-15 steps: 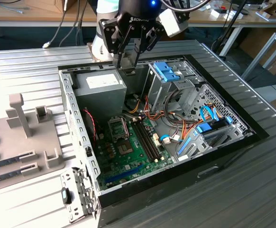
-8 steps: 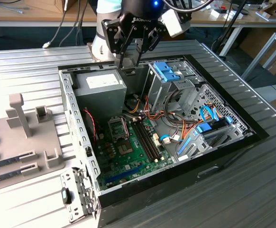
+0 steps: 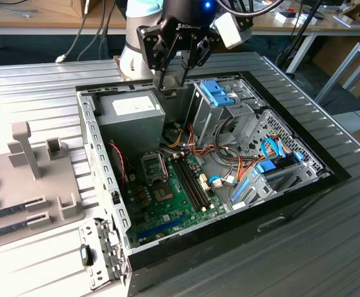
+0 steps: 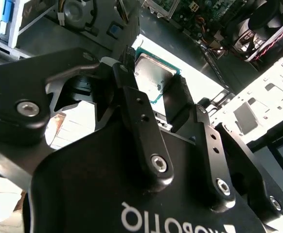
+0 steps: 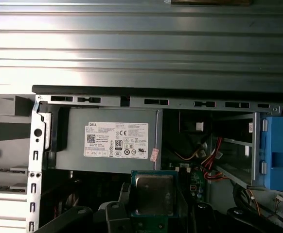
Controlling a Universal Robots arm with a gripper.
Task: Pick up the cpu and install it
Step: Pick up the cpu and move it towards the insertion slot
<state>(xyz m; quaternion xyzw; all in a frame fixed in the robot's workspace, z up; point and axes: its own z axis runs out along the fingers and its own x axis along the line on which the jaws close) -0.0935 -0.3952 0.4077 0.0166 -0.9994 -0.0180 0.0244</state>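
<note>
Gripper [image 3: 174, 79], jaws closed on opposite edges of the cpu [image 5: 153, 194], chip held flat above the far end of the open computer case [image 3: 97, 148] beside the power supply [image 3: 130, 111], the edge grip likely sparing its contact face, motherboard [image 3: 167, 207] nearer

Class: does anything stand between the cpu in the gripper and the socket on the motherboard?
Nothing visible does. The gripper holds the cpu up near the power supply. The socket lies uncovered on the motherboard, and the cables run beside it, not across it.
</note>
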